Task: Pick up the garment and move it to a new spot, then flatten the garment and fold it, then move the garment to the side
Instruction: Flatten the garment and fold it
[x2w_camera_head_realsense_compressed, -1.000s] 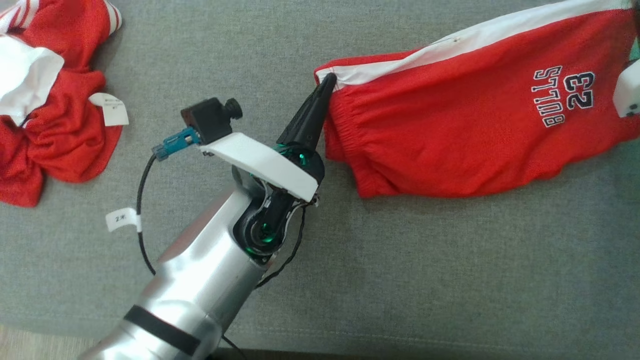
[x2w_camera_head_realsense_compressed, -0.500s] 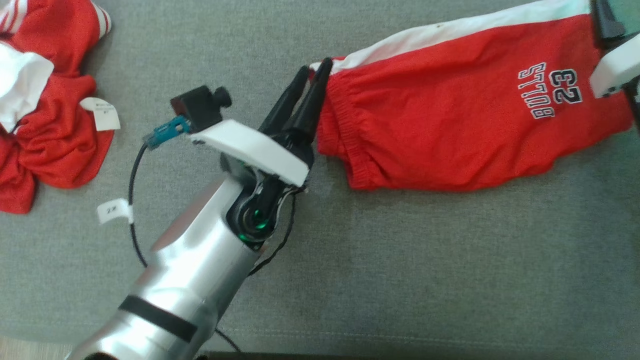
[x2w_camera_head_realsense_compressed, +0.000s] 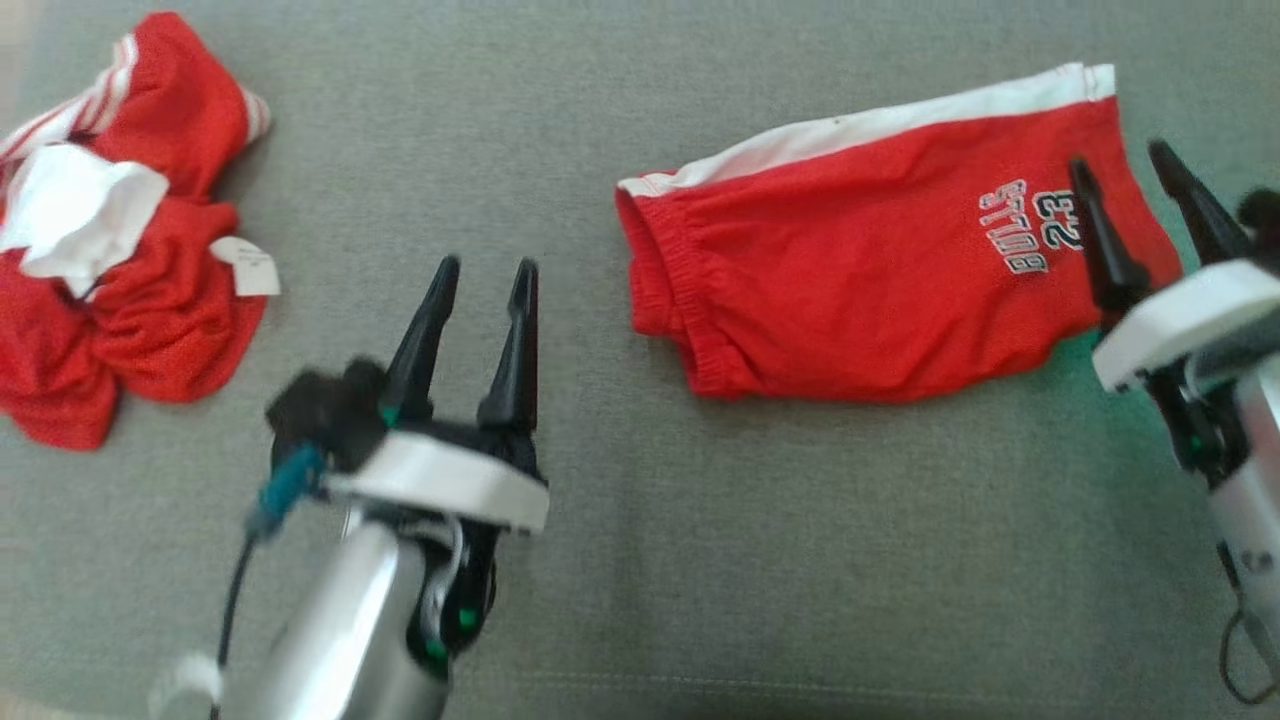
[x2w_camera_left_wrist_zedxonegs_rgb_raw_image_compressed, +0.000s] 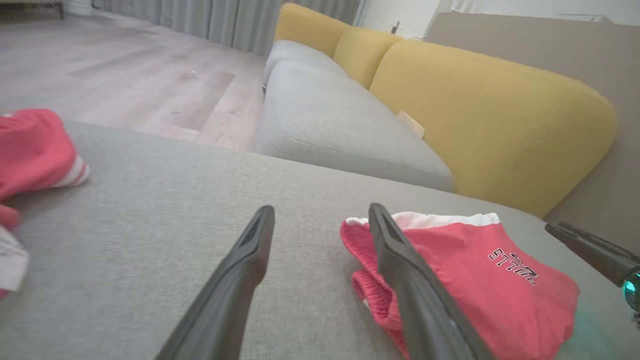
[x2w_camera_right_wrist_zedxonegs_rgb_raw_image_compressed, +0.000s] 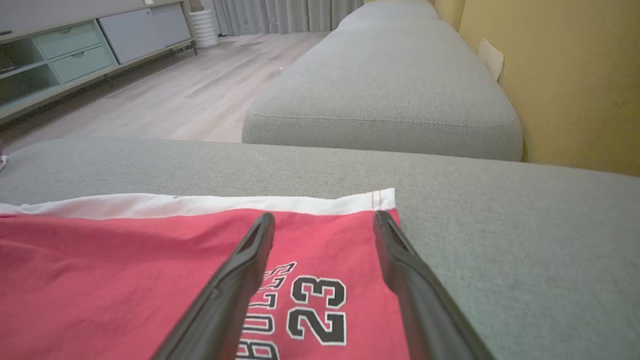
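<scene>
In the head view, red shorts (x2w_camera_head_realsense_compressed: 860, 290) with a white side stripe lie flat on the grey seat (x2w_camera_head_realsense_compressed: 700, 560), waistband to the left and the "BULLS 23" print to the right. The left gripper (x2w_camera_head_realsense_compressed: 488, 264) stands wide, well apart from the waistband. The right gripper (x2w_camera_head_realsense_compressed: 1119, 157), also wide, is over the printed end. A red pile (x2w_camera_head_realsense_compressed: 120, 300) sits at far left. In the left wrist view, the left gripper (x2w_camera_left_wrist_zedxonegs_rgb_raw_image_compressed: 321, 209) is spread above the seat (x2w_camera_left_wrist_zedxonegs_rgb_raw_image_compressed: 150, 240), one finger crossing in front of the shorts (x2w_camera_left_wrist_zedxonegs_rgb_raw_image_compressed: 475, 280). The right gripper (x2w_camera_left_wrist_zedxonegs_rgb_raw_image_compressed: 590, 250) pokes in at the right edge. In the right wrist view, the right gripper (x2w_camera_right_wrist_zedxonegs_rgb_raw_image_compressed: 324, 216) spreads wide over the shorts (x2w_camera_right_wrist_zedxonegs_rgb_raw_image_compressed: 125, 270), framing the number. Whether it touches the cloth is unclear.
</scene>
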